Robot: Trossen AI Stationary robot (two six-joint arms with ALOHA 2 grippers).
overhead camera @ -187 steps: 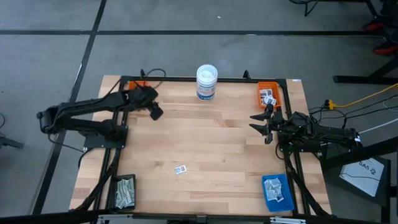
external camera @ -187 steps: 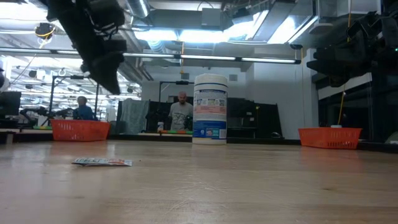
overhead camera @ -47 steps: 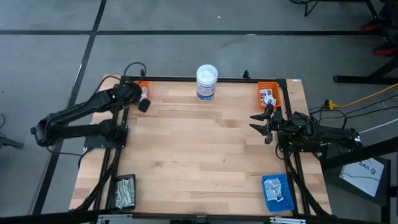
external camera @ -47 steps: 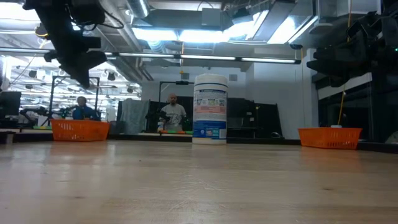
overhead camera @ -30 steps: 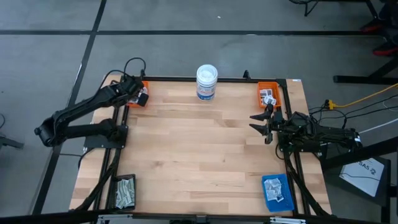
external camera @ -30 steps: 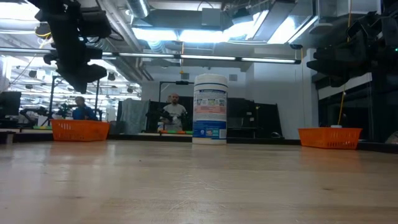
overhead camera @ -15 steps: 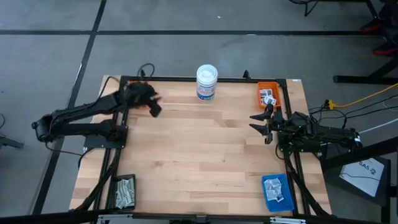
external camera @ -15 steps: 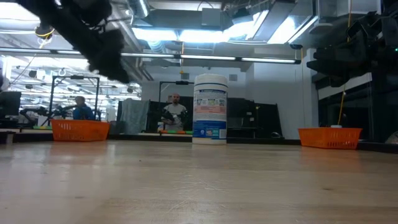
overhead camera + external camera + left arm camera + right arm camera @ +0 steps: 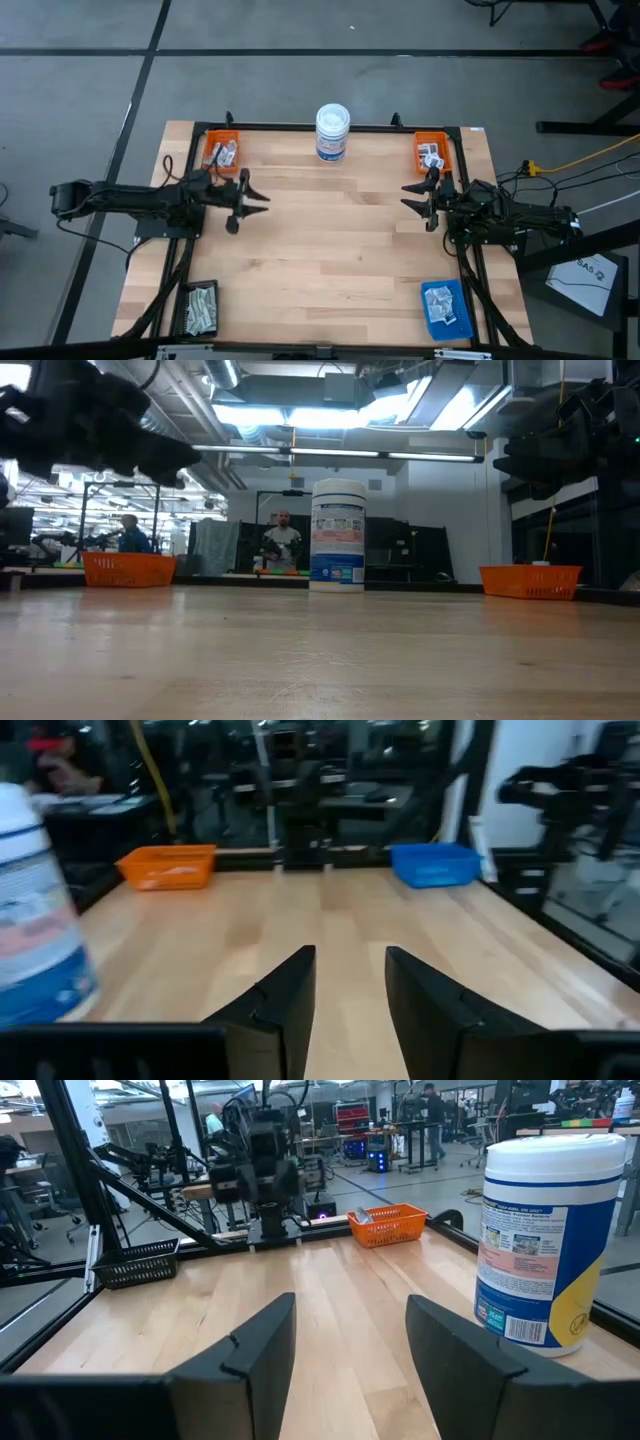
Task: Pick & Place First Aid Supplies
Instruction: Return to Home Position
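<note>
Left gripper (image 9: 260,198) hangs empty over the table's left side, fingers spread apart, the packets (image 9: 224,153) sitting in the left orange bin (image 9: 208,158) close by, and right gripper (image 9: 408,196) waits opposite, spread too.

Overhead looks down; low and wrist views share the tub (image 9: 333,131).
</note>
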